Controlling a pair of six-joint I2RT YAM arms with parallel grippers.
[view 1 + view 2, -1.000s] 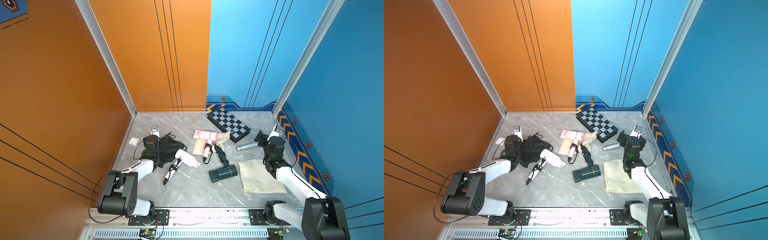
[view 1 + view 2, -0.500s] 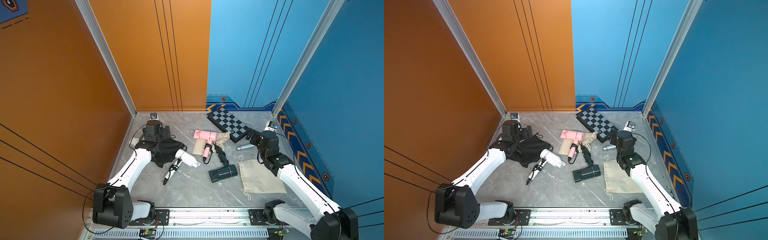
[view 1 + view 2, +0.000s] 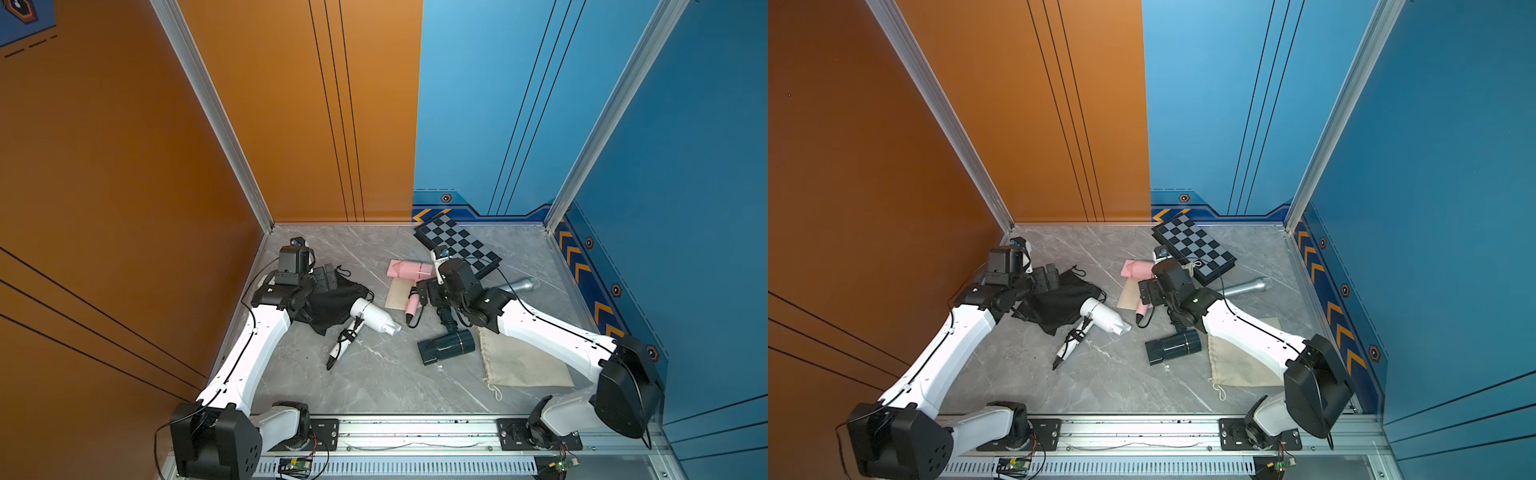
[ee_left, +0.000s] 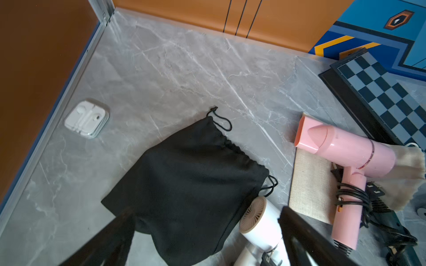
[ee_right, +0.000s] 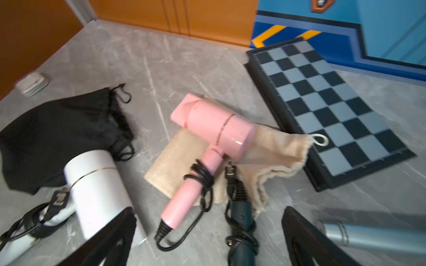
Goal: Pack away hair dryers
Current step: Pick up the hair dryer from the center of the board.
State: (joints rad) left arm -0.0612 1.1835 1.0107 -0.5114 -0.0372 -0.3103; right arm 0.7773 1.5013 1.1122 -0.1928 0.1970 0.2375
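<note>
Resting on table [image 3: 374, 382]: white dryer [image 3: 372, 313], pink dryer [image 3: 409, 269], dark dryer [image 3: 446, 345]. All 3 are out of the bags, none held.
white dryer: on its side, round back end on the edge of the black bag [image 3: 332, 303], nose pointing away from the bag. Handle w/ tied cord sticks out toward the robot.
pink dryer: lies on top of a tan bag [image 3: 397, 293], near the chess board [image 3: 457, 245]. Black cord wound round its handle.
dark dryer: mid table, just beside the 2nd tan bag [image 3: 523, 361]. Its handle runs back toward the pink one and goes under the R arm.
L claw [image 3: 325, 279]: fingers wide apart, nothing in it, up over the far part of the black bag. In the L wrist view the bag and the white dryer's fan end show between the fingers [image 4: 306, 241].
R claw [image 3: 424, 292]: fingers wide apart, nothing in it, over the pink dryer's handle. In the R wrist view the pink handle and the dark handle lie between the fingers [image 5: 108, 239].
2nd tan bag: flat, partly under the R arm.
mic [image 3: 521, 284]: silver, beside the chess board, near the R arm.
earbud case [image 4: 86, 118]: by the side wall, apart from the black bag.
</note>
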